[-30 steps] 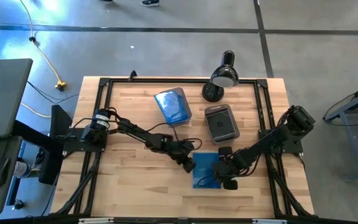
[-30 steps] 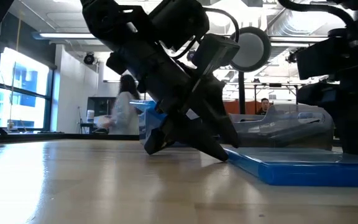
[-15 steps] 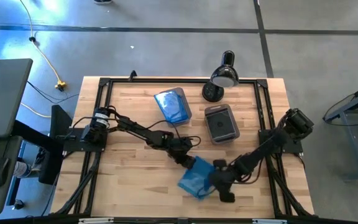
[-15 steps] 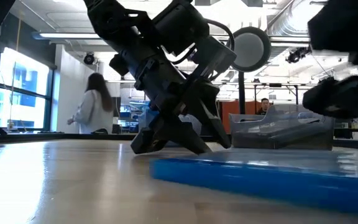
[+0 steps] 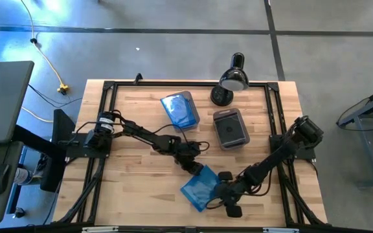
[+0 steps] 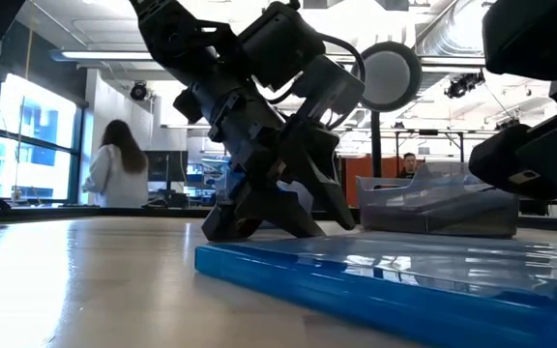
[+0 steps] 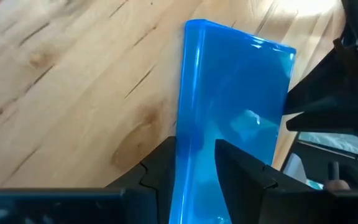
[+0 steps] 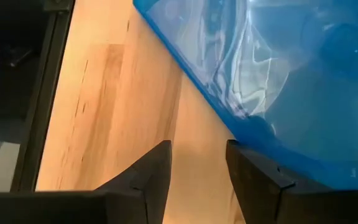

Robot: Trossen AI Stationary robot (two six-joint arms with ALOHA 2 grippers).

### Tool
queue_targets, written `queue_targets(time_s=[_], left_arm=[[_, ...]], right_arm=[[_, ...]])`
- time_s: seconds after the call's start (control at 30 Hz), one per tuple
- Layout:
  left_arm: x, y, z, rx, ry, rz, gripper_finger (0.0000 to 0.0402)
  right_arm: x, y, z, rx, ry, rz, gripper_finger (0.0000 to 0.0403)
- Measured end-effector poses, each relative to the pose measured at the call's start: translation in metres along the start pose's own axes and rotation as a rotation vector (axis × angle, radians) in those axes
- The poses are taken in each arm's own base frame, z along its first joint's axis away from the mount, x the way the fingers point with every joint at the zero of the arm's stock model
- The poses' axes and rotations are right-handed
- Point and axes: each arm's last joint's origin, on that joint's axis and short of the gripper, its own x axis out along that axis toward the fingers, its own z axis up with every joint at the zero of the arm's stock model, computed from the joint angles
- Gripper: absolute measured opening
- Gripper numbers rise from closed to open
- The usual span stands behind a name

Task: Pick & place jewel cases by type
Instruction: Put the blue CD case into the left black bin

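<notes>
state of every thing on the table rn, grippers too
glossy blue jewel case: flat on the wood, both grippers at its edges
left gripper: fingers straddling the case's edge
right gripper: open beside the case
left smoky grey tub: holds blue cases
right smoky grey tub: holds dark cases
black dome-headed lamp: upright

We look straight down from overhead on the whole table and both arms. Our low camera sits at tabletop height, facing level across it into the room. Each wrist camera looks closely past its own fingers. All four views share the blue jewel case.
</notes>
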Motion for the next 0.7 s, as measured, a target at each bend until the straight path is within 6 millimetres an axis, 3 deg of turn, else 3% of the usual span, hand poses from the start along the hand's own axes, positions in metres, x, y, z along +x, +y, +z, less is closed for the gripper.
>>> queue_targets(time_s=[0.43,0.7], left_arm=[[0.000,-0.001,-0.003,0.015,0.077,-0.038,0.0113],[0.001,-0.013,0.000,0.099,0.084,-0.068,0.0113]], right_arm=[[0.001,-0.005,0.000,0.106,0.017,-0.025,0.0153],[0.001,-0.005,-0.004,0.300,0.054,-0.027,0.0146]])
